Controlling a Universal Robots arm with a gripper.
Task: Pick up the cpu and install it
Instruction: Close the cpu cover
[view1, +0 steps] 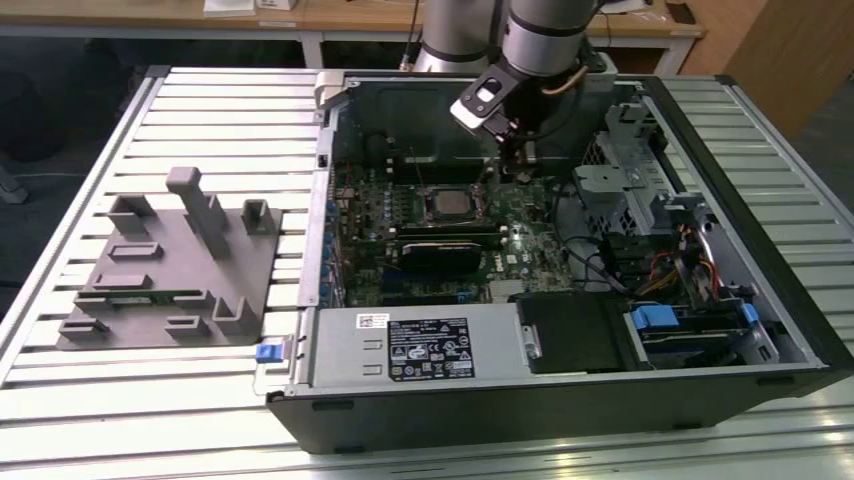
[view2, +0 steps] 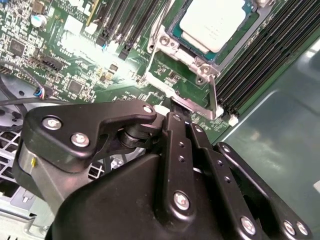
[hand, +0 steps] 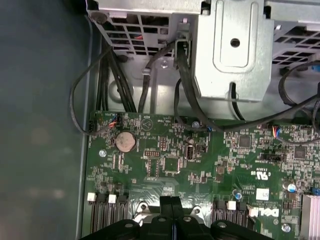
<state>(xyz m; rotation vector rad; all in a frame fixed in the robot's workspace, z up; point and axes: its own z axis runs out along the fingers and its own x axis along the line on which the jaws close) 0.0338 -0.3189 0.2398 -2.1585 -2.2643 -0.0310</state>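
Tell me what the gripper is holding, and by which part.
Nothing: the gripper is shut with nothing in it, and the cpu lies in its socket.

Silvery-white cpu (view2: 212, 22), green motherboard (hand: 200, 167), black fingers (hand: 166, 207), grey fixture block (view1: 147, 300), blue drive latches (view1: 654, 320)

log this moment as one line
cpu: seated in socket | gripper: shut, holding nothing, tips near socket edge | board: inside open case

Slatted metal table (view1: 214, 110): open PC case (view1: 534, 415) on it, grey plastic rack (view1: 160, 285) beside, on exterior view's left.
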